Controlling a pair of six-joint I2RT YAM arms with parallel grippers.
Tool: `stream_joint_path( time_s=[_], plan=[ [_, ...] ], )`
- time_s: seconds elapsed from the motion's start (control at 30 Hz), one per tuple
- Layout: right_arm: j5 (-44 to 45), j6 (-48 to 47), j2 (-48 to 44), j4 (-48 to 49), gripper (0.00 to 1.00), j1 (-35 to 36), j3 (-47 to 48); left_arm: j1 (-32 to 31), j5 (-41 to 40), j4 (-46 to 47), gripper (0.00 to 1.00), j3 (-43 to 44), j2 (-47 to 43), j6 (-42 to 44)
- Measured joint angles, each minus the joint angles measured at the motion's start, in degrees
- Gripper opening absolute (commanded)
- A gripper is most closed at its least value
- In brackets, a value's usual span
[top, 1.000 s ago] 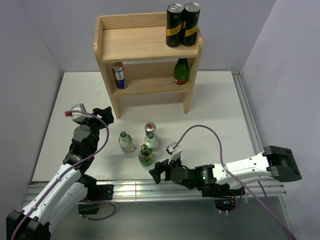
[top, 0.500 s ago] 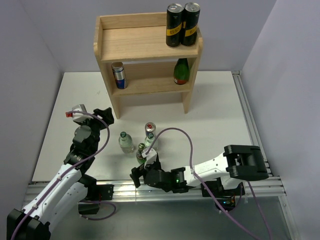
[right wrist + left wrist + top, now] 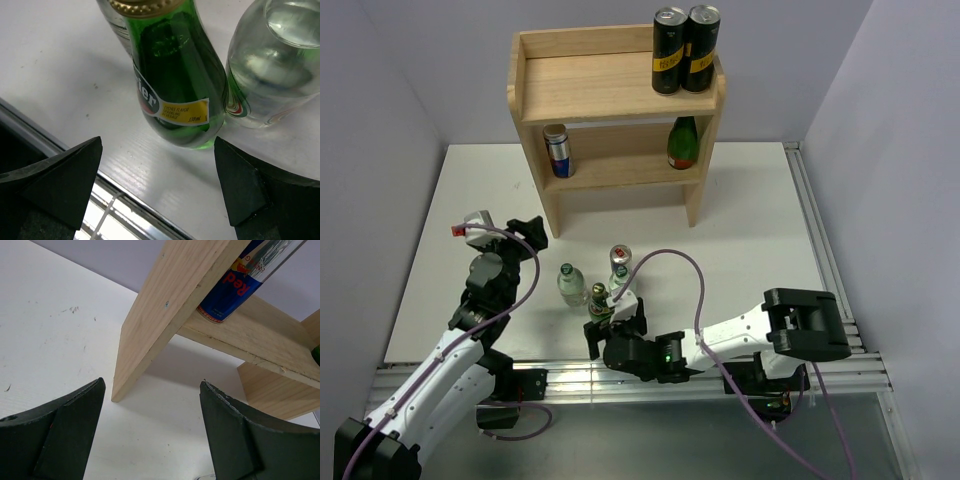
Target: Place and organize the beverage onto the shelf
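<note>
— Where was the right hand (image 3: 613, 325)?
— Low over the near edge of the counter (image 3: 760, 220), its fingers spread wide apart just short of the gold-capped green bottle (image 3: 175, 85), which stood upright. I couldn't see any contact between fingers and glass.
— And the bottle's neighbours?
— In the wrist view a clear bottle (image 3: 272, 70) stood tight against its right side. From above, a second clear bottle (image 3: 570, 285) stood to the left of the group, and a silver-topped can (image 3: 620, 257) stood at its far side.
— The left hand (image 3: 152, 385)?
— Fingers apart with nothing between them. It was near the foot of the left side panel of the shelf (image 3: 600, 95) and facing it.
— What sat on the boards?
— Two black cans (image 3: 669, 55) stood side by side at the right end of the top board. On the lower board were a blue-silver can (image 3: 557, 152) at the left and a dark-green bottle (image 3: 682, 143) at the right.
</note>
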Motion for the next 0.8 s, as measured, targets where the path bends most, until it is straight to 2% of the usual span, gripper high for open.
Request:
stream_joint_path(
  time_s=[0.8],
  plan=[
    [2.8,-4.26,9.81,11.15,1.0,-6.75,2.14,0.0,-0.42,1.84,0.83,-0.5,-0.02,-0.7]
  ],
)
